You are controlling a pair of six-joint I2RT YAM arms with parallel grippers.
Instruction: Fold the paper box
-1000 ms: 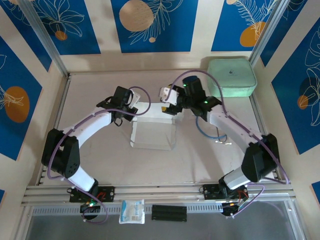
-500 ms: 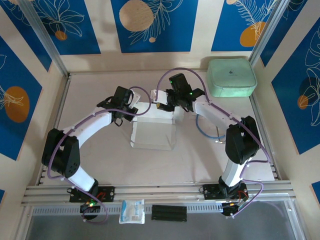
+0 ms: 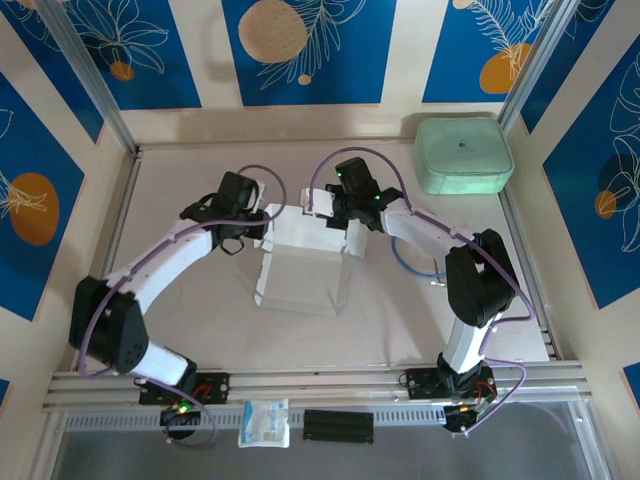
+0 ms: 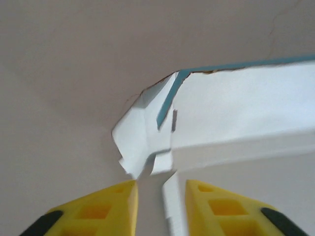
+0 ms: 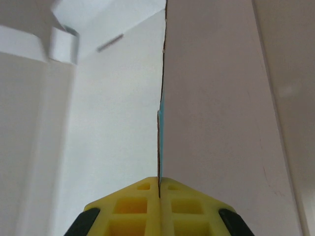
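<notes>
The paper box (image 3: 300, 268) lies mid-table, whitish-grey inside, its walls partly raised. My left gripper (image 3: 262, 216) is at its back left corner. In the left wrist view the yellow fingers (image 4: 118, 199) stand apart, open (image 4: 161, 186), with a narrow white flap of the paper box (image 4: 236, 108) rising between them close to the right finger, unpinched. A blue edge runs along the raised wall. My right gripper (image 3: 337, 214) is at the middle of the back wall. In the right wrist view it is shut (image 5: 159, 180) on the thin edge of a box wall (image 5: 118, 113), blue on its outer face.
A mint-green rounded case (image 3: 463, 153) sits at the back right corner. A small white packet (image 3: 264, 422) and a black block (image 3: 338, 425) lie on the near rail, below the arm bases. Metal rails border the table left and right.
My right gripper swung left from behind the box to its back wall and shut on it. My left gripper's jaws came apart at the back left flap. The box shifted slightly toward the front.
</notes>
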